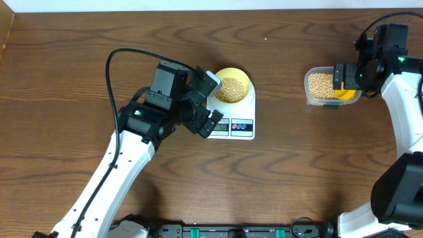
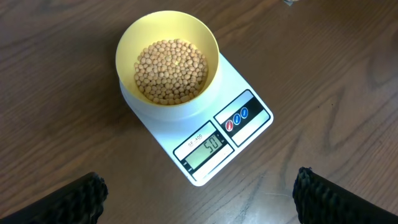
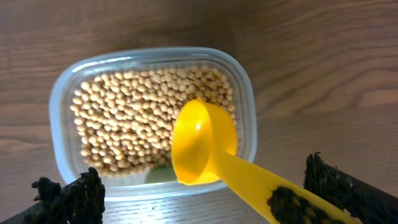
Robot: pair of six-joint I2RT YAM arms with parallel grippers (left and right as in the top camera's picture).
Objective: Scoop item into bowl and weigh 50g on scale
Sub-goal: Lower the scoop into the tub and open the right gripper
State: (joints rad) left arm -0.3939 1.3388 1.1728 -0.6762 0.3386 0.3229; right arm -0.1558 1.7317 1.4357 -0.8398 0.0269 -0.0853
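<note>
One wooden table (image 1: 79, 66) carries everything, with an arm working at each end of it. The left arm reaches over the scale (image 2: 249, 118) at the middle. The right arm hangs over the clear tub (image 3: 59, 106), well apart from the scale on the robot's right. The right arm is therefore nearer the supply and the left arm nearer the weighing.

The left gripper (image 2: 199, 198) hovers above the scale, jaws spread wide, holding and touching nothing. The right gripper (image 3: 205, 196) also shows its jaws wide apart.

The pale yellow bowl (image 2: 205, 43) sits on the scale's platform at the end away from the buttons. The bright yellow scoop (image 3: 205, 140) lies with its empty cup over the near side of the tub. Its handle runs out over the rim toward the right-hand finger. I cannot tell whether handle and finger touch, but nothing looks clamped.

Beans (image 2: 171, 71) fill much of the bowl, and more lie in the tub. The display (image 2: 205, 147) appears to read 50, so I judge the target met. The coming move likely calls only for both arms to lift clear without nudging the bowl.
</note>
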